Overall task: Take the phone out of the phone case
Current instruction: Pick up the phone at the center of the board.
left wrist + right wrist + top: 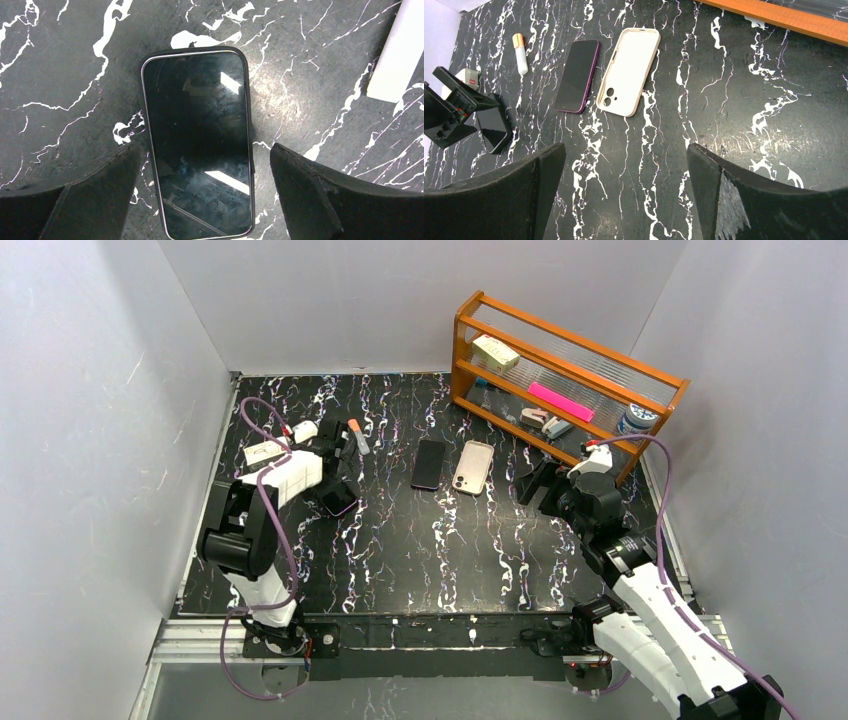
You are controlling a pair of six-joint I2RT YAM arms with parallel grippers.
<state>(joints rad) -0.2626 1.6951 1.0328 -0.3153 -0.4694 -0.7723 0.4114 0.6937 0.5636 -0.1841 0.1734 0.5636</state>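
Observation:
A phone in a black case (197,145) lies screen up on the black marbled table. It also shows in the top view (341,505) and the right wrist view (494,129). My left gripper (205,192) is open just above it, one finger (100,190) on each side of its lower end, not touching. A bare purple phone (430,463) and an empty cream case (472,467) lie side by side mid-table, also in the right wrist view (577,75) (629,70). My right gripper (624,192) is open and empty, right of the cream case (545,485).
An orange wooden shelf (478,308) holding a pink item and small things stands at the back right. An orange-and-white tube (357,435) lies behind the left gripper, and a white box lies left of that gripper. White walls enclose the table.

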